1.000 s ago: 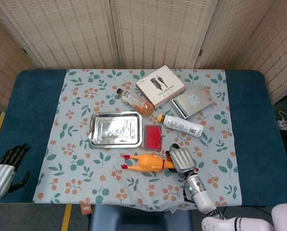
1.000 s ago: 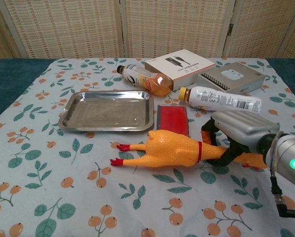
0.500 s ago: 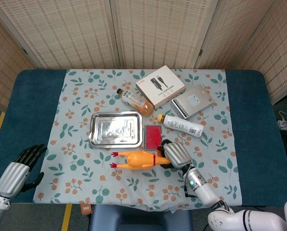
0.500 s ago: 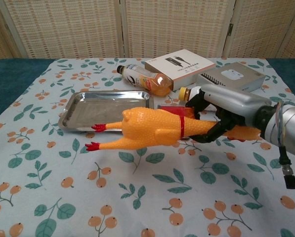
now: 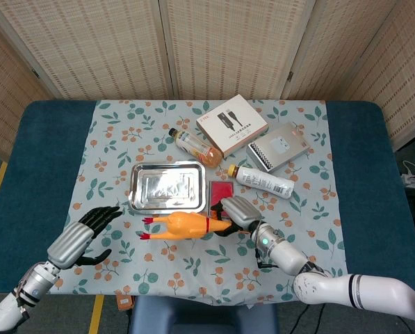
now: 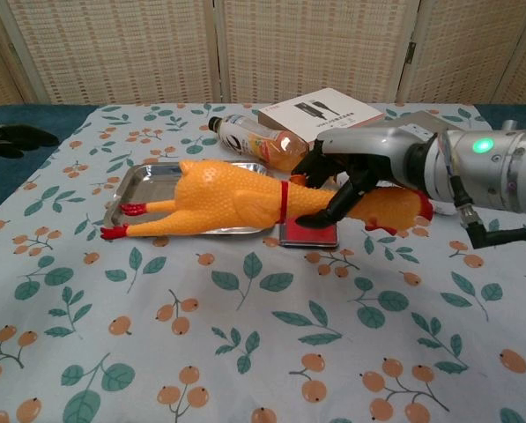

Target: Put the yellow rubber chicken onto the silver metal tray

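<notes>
Lifted off the counter (image 5: 374,188) and carried leftward, the yellow rubber chicken (image 6: 245,204) is now held in the air at the near right edge of the silver metal tray (image 5: 139,200), where a second ago it was lying flat on the flowered cloth (image 5: 124,132) in front of the red case (image 6: 308,231). In the chest view its body and red feet are seen across the tray's near rim, but the head view places it just in front of that rim, so it is judged not yet over the tray.

The right hand (image 6: 355,169) has been raised and swung left with it; its dark fingers (image 6: 344,196) are wrapped around the chicken's neck, just behind the red collar. The left hand (image 5: 82,233) has been brought up onto the left side of the counter, near the tray's left corner, with its fingers spread and nothing held.

Half of the carry is judged done: a handover to the left hand, now closing in on the chicken's feet, a lowering and a release are still needed. Behind, the orange drink bottle (image 5: 193,146) and white bottle (image 5: 266,181) are left untouched.
</notes>
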`<state>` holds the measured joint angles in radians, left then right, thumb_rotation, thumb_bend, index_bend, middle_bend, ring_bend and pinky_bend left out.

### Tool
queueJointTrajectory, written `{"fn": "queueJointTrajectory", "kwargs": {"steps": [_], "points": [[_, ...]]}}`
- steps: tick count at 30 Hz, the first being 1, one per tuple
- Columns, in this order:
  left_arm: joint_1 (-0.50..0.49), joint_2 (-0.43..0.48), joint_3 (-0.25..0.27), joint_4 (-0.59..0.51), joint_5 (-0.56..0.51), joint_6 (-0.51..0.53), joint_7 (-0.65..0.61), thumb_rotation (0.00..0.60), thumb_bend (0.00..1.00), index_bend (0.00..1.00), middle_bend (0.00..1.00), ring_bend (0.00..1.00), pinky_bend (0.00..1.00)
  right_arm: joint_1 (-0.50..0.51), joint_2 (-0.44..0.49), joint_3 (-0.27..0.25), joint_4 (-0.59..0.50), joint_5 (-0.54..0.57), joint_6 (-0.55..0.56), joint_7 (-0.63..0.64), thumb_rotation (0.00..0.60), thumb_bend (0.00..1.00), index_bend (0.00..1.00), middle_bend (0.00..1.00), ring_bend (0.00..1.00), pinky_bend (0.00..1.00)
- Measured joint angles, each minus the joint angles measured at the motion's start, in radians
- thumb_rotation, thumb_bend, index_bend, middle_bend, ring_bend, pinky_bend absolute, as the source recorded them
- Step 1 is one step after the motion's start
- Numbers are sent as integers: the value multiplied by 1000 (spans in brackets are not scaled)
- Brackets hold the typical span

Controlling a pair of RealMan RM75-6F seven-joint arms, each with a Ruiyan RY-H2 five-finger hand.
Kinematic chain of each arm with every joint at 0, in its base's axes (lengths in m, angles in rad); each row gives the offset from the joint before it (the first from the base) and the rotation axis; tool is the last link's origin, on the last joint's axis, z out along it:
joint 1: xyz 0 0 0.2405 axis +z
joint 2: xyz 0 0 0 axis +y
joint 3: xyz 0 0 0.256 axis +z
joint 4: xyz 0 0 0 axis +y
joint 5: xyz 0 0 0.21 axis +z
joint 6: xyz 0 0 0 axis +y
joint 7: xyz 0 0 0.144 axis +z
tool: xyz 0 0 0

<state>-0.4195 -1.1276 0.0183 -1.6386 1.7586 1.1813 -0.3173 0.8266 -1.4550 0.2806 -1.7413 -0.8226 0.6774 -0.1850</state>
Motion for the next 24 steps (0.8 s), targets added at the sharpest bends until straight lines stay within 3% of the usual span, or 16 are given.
{"fn": "queueJointTrajectory", "kwargs": {"steps": [8, 16, 24], "points": [[-79, -25, -44, -81, -120, -125, 90, 600, 362, 0, 0, 0, 60, 101, -17, 4, -29, 146, 56, -56, 600, 311, 894, 641, 793, 1000], [-133, -88, -111, -108, -252, -173, 137, 600, 363, 0, 0, 0, 62, 193, -59, -14, -28, 305, 129, -120, 600, 311, 897, 642, 793, 1000], [-167, -116, -120, -123, -323, -225, 202, 600, 358, 0, 0, 0, 61, 242, -108, -14, -6, 353, 187, -143, 600, 311, 902, 644, 793, 1000]]}}
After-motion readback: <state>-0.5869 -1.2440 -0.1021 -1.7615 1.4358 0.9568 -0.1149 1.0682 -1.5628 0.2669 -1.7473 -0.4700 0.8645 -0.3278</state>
